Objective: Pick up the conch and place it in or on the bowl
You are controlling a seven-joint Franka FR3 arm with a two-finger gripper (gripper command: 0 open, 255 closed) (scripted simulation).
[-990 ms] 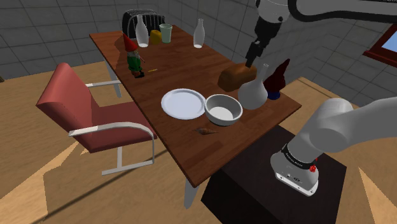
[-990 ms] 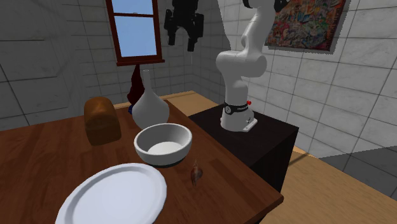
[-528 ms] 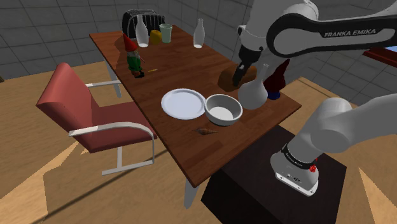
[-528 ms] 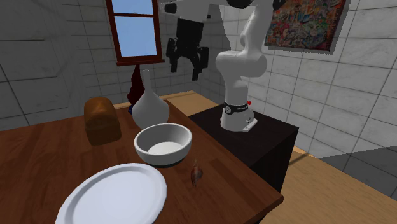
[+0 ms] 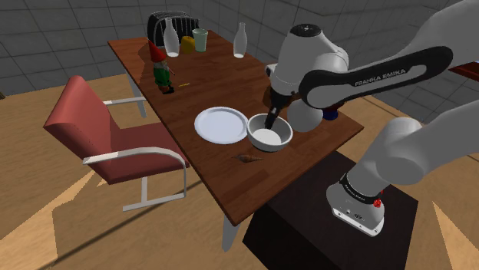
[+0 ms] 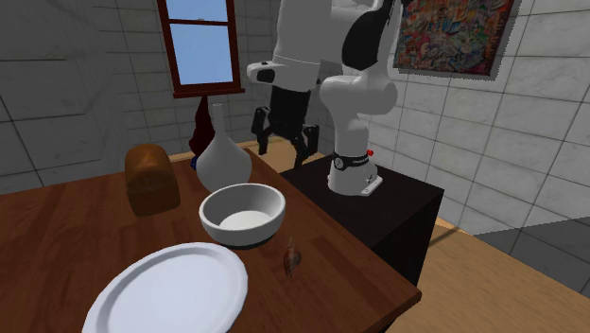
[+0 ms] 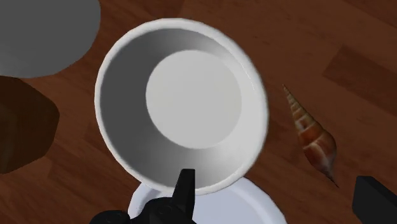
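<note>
As the conch point(image 7: 312, 135) lies untouched, wide-spread jaws have dropped — above the bowl point(image 7: 122, 130).

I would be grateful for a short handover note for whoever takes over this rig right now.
Gripper: fingers open, holding nothing, hovering above the bowl.
Conch: lying on the wooden table beside the bowl, apart from it, not between the fingers.
Bowl: upright and empty.
Done: nothing grasped yet.
Left: shift over the conch, descend, grip it, lift it, and set it in the bowl.
</note>
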